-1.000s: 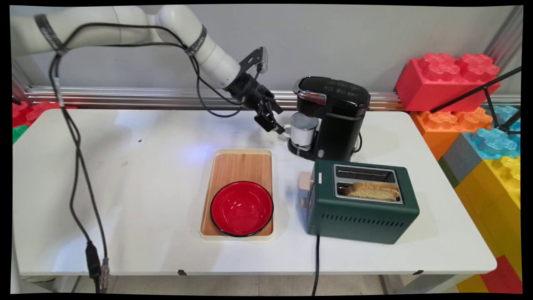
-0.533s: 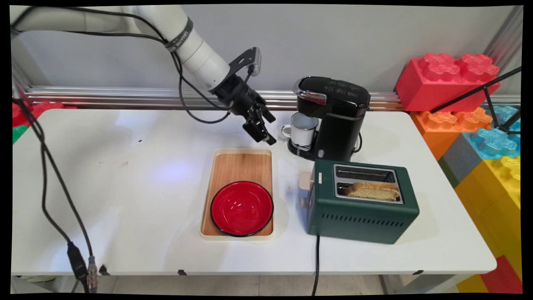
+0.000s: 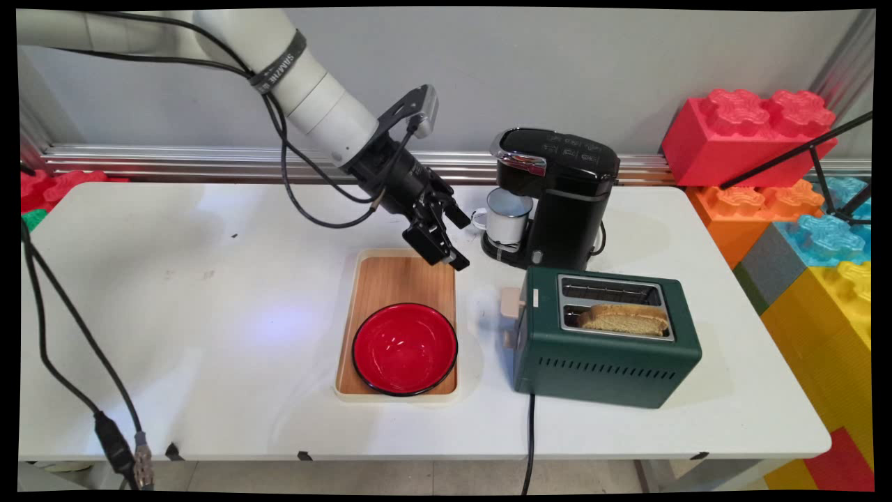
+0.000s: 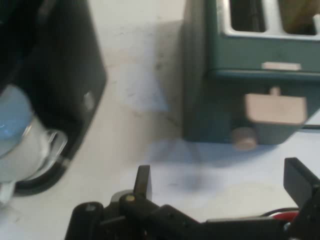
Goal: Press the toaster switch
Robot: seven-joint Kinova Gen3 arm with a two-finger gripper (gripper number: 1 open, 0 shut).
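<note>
Claw: the black two-finger gripper point(image 3: 449, 251) hangs with its fingers point(image 4: 143, 182) spread wide and nothing between them, tilted down to the right above the far right corner of the wooden tray point(image 3: 369, 275).
Nearest thing: the white enamel mug point(image 3: 507, 216) stands just right of the claw, not touching it, on the drip stand of the black coffee machine point(image 3: 564, 199), its loop handle turned left toward the claw.
Handling: the mug looks light, rigid and smooth-glazed, probably slippery; the handle or the thin rim would seem the likeliest places to take hold.
Tray: shallow, rectangular, cream-edged with a bamboo-grain floor; a glossy red bowl point(image 3: 405, 348) with a dark rim sits at its near end.
Toaster: the dark green two-slot toaster point(image 3: 606, 348) stands right of the tray, boxy and matte, with a beige lever point(image 4: 275, 108) and round knob on its left end; a slice of toast point(image 3: 624, 319) sits in the near slot.
Table: flat white top point(image 3: 209, 314), faintly scuffed.
Backdrop: oversized plastic building blocks point(image 3: 749, 129) in red, orange, blue and yellow are stacked far right.
</note>
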